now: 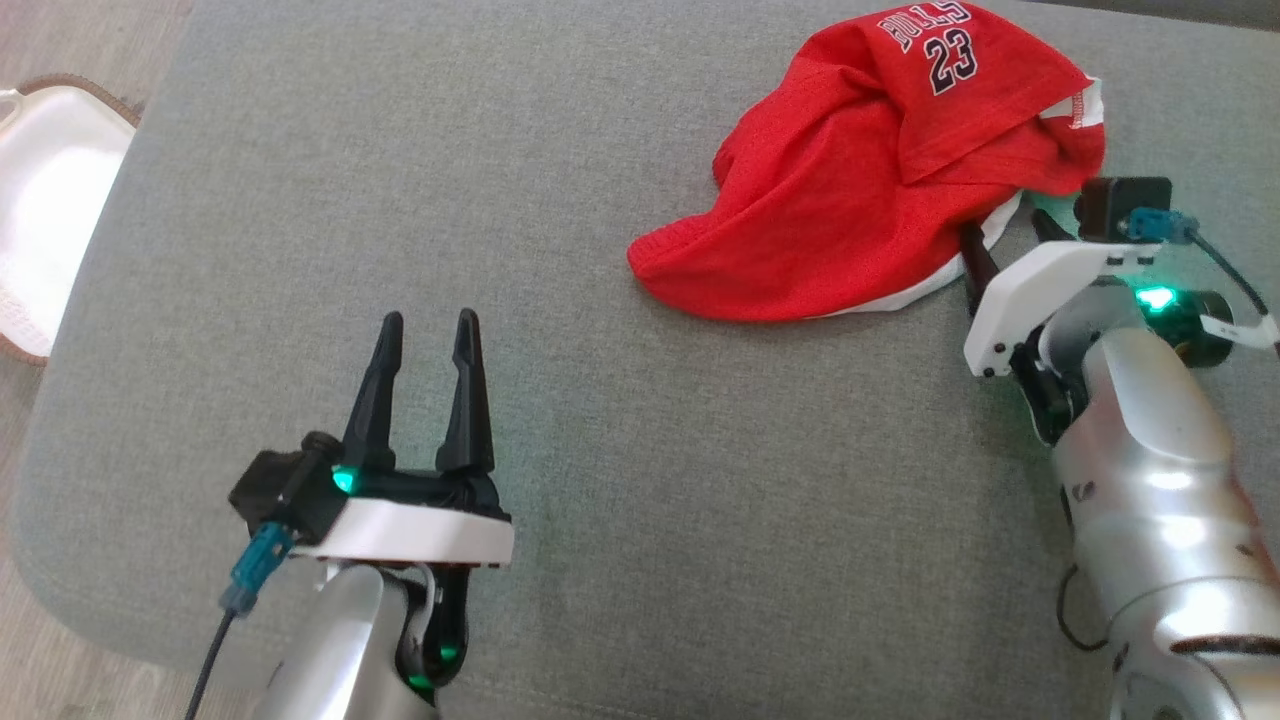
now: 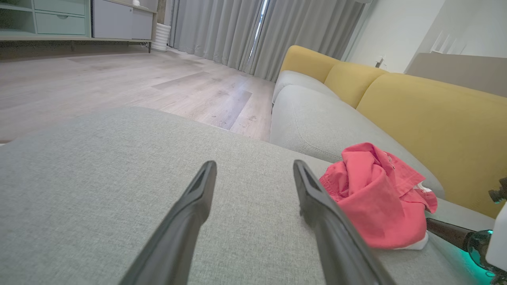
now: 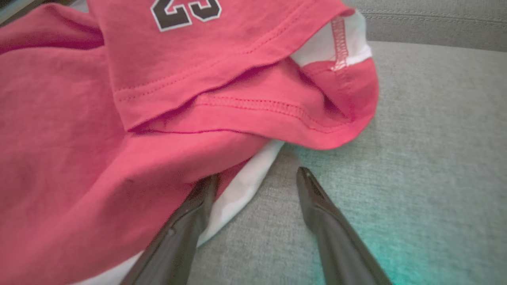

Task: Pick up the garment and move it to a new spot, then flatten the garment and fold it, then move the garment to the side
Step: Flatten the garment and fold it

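Note:
The garment (image 1: 870, 170) is a red jersey with a white lining and the number 23, lying crumpled at the far right of the grey cushion (image 1: 600, 450). My right gripper (image 1: 1003, 228) is open at its near right edge. In the right wrist view this gripper (image 3: 256, 176) has its left finger against the white hem of the garment (image 3: 119, 118), while the other finger rests over bare cushion. Nothing is held. My left gripper (image 1: 430, 320) stands open over the cushion's near left part, well away from the cloth. From the left wrist, that gripper (image 2: 254, 164) has the garment (image 2: 376, 198) off to its right.
A white mat with a brown rim (image 1: 50, 200) lies on the wooden floor beyond the cushion's left edge. Yellow sofa backrests (image 2: 435, 118) rise behind the garment. Another grey seat cushion (image 2: 317, 118) adjoins. A cabinet (image 2: 79, 19) stands across the floor.

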Available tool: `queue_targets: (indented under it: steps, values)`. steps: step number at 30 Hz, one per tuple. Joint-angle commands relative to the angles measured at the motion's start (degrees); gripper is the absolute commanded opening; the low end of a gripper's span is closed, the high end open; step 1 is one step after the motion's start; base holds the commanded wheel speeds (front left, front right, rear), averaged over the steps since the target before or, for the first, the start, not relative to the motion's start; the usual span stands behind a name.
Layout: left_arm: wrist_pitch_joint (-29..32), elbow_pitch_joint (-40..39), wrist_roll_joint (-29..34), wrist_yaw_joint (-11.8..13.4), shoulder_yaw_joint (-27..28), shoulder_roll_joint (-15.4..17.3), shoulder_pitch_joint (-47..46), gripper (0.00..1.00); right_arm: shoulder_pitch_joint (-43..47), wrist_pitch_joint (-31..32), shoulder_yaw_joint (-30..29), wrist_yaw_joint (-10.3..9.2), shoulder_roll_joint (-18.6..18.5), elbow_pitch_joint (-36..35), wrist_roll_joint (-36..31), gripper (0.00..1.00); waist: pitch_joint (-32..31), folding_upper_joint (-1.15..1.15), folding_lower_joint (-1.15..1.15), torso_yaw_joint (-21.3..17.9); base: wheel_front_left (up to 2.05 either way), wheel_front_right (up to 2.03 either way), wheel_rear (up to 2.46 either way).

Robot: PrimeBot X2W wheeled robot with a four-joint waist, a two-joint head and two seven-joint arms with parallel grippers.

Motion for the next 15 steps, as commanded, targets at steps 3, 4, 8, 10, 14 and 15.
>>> queue_targets:
  steps: [3,4,8,10,14,15]
  values:
    - [-0.5,-2.0,-0.4,0.7,1.7,0.2,-2.1,1.0,-1.6,-0.6,1.7,-0.04,0.8,2.4,-0.1,0.0,0.1,0.0,0.0,-0.2,0.0,0.0,0.0]
    - [-0.5,-1.9,-0.4,0.7,1.6,0.2,-2.1,1.0,-1.9,-1.4,2.5,-0.04,0.8,3.0,0.3,0.0,0.0,0.0,0.0,-0.4,0.0,0.0,0.0]
    - [-0.5,-1.5,0.0,0.9,2.0,0.2,-1.6,1.0,-2.0,-6.5,5.8,-0.04,0.8,4.3,2.8,0.0,-1.0,0.0,0.0,-2.3,0.0,0.0,0.0]
    - [-0.5,-1.3,0.5,0.7,2.4,0.2,-1.3,1.0,-1.5,-9.2,7.4,-0.04,0.8,4.4,4.9,0.0,-1.8,0.0,0.0,-3.6,0.0,0.0,0.0]
    - [-0.5,-1.1,1.7,0.3,3.6,0.2,-0.6,1.0,1.2,-14.4,10.7,-0.04,0.8,3.5,8.6,0.0,-4.5,0.0,0.0,-7.4,0.0,0.0,0.0]
    - [-0.5,-1.1,1.9,0.3,3.8,0.2,-0.4,1.0,1.9,-15.0,10.9,-0.04,0.8,3.1,9.1,0.0,-5.0,0.0,0.0,-8.2,0.0,0.0,0.0]
